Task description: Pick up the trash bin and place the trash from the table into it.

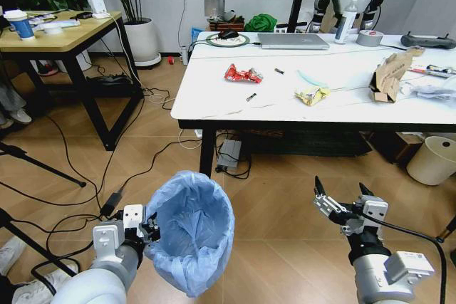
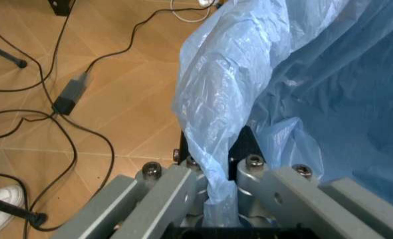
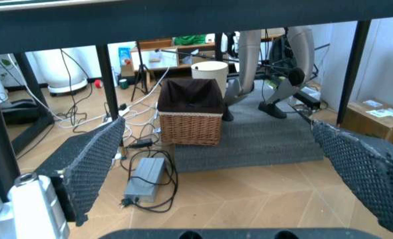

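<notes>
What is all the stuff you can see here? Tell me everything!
trash bin: one, light-blue bag liner, held up over the floor in front of the table
table: one, white with black edge
red wrapper: one, table's left part
yellow wrapper: one, table's middle
torn cardboard: one, brown, table's right part
white crumpled paper: one, table's right edge
laptop: one, grey, far side of table
tape roll: one, grey, far right
wooden desk: one, far left
cream bin: one, floor at right
wicker basket: one, brown, under table
left gripper: shut on the bin's bag rim
right gripper: open, low at right
</notes>
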Robot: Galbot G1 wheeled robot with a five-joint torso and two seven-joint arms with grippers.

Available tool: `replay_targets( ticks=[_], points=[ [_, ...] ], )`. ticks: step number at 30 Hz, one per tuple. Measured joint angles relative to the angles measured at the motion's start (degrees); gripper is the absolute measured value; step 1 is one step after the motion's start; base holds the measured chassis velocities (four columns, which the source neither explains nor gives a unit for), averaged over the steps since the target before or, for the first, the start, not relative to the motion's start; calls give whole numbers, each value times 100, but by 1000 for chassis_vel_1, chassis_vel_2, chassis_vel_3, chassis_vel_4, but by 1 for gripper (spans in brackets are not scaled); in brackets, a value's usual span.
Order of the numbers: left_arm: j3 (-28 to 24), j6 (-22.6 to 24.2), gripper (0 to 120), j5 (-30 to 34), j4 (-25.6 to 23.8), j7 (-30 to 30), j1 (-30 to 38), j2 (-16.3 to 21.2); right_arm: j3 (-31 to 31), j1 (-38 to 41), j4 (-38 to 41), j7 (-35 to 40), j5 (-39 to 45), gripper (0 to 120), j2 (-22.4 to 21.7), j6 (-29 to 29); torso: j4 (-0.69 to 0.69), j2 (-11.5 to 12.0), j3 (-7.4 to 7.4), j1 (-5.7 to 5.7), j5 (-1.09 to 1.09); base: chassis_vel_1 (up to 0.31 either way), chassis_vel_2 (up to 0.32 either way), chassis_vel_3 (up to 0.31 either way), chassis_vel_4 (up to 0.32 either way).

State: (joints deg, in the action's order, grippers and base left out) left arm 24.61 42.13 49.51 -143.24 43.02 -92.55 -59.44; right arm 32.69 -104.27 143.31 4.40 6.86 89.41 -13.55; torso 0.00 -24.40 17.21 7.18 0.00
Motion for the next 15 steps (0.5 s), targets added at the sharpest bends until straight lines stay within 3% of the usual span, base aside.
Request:
replay_targets(
  ticks=[15],
  points=[
    [-39,0,0,-120,0,-32,-39,-5,24,-1,-6,103,56,100,-52,-145,0,-423,270,154,0,0,0,0,0]
  ],
)
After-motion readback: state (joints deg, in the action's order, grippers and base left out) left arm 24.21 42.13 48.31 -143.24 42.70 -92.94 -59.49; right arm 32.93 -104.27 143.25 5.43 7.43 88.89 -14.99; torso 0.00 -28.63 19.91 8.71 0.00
